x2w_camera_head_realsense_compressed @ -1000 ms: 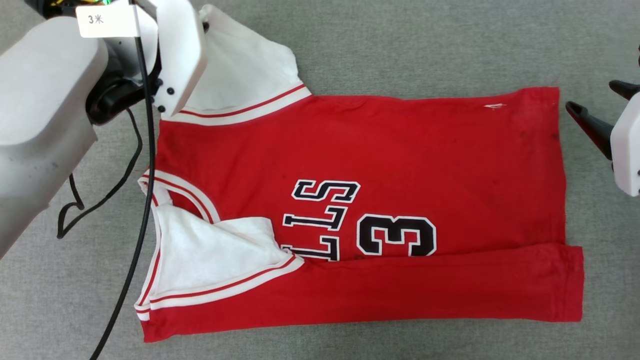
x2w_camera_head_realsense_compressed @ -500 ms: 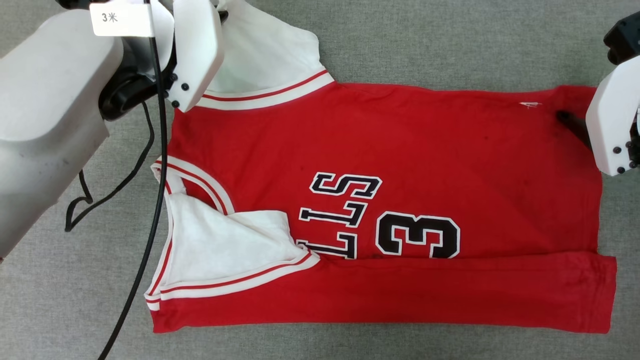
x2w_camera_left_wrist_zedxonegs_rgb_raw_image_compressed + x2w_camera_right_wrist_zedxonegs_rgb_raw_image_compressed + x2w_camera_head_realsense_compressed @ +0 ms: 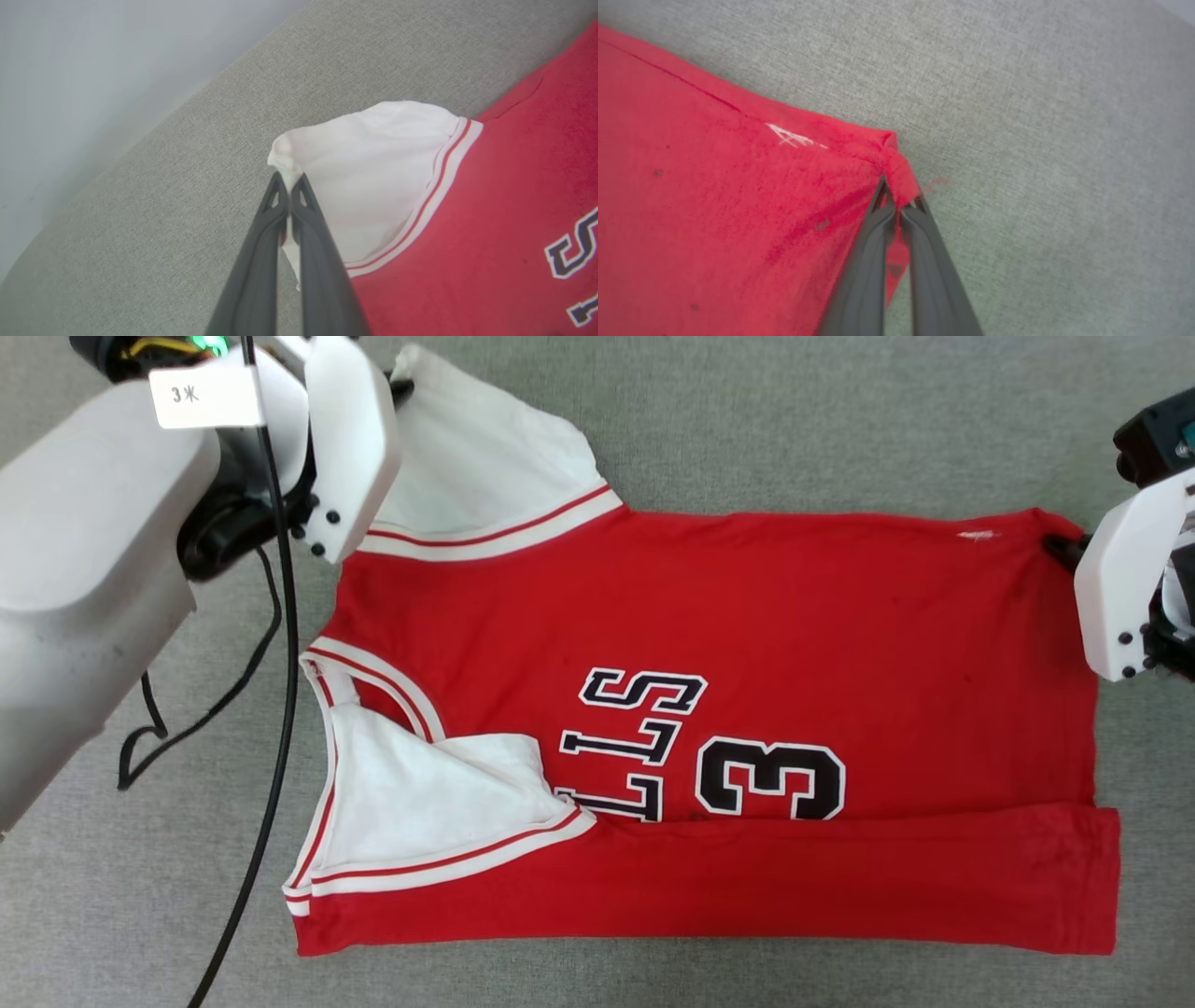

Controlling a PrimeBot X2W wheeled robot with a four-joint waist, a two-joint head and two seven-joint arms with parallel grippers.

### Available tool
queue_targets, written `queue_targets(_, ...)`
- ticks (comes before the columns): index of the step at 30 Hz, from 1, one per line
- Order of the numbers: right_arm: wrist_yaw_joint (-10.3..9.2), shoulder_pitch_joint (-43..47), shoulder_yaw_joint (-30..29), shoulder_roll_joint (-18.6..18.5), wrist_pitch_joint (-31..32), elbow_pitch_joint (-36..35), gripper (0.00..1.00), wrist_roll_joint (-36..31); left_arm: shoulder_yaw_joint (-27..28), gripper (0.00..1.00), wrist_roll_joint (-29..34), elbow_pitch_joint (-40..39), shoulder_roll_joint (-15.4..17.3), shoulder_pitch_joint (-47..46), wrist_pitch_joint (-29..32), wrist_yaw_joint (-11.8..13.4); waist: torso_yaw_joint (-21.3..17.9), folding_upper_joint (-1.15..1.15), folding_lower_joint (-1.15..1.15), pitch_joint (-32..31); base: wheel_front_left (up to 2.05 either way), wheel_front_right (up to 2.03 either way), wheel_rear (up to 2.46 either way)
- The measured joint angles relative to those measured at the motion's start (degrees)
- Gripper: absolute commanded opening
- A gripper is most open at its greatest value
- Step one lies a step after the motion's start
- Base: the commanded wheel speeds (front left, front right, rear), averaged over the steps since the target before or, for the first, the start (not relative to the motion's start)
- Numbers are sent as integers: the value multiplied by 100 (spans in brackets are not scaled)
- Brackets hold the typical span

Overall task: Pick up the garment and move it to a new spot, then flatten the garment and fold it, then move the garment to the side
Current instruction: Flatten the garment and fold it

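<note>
Grey woven cloth point(image 3: 840, 420) covers the whole work surface, plain and faintly textured. In the left wrist view it ends at a curved edge against a pale, blurred backdrop point(image 3: 70, 70). The garment point(image 3: 747, 644) lies spread across the cloth, collar toward the robot's left and hem toward its right, with its near long edge folded up over the lower part of the print. The left gripper point(image 3: 289, 179) has its fingers pressed together on the tip of the far white sleeve point(image 3: 373, 177). The right gripper point(image 3: 899, 203) pinches the far red hem corner. A black cable point(image 3: 271, 709) trails over the cloth beside the collar.
</note>
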Motion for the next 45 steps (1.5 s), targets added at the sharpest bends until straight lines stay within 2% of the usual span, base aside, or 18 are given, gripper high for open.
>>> queue_targets(10, -1, 658, 0, -35, -780, -101, 0, 247, -91, 0, -235, -149, 287, 652, -242, 11, -36, 0, 0, -732, 0, 0, 0)
queue_targets(18, -1, 1438, -112, -125, -1033, -323, 0, 419, -178, 0, -432, -589, 578, 1431, -421, 215, 14, 0, 0, -1263, 0, 0, 0)
queue_targets(35, -1, 3098, -337, -219, -1031, -1036, 0, 779, -448, 0, -809, -1735, 1350, 3370, -590, 778, 54, 0, 0, -1989, 0, 0, 0)
queue_targets(45, 0, 3678, -405, -254, -901, -1158, 0, 831, -492, 0, -918, -1878, 1372, 4008, -710, 989, 49, 0, 0, -1972, 0, 0, 0)
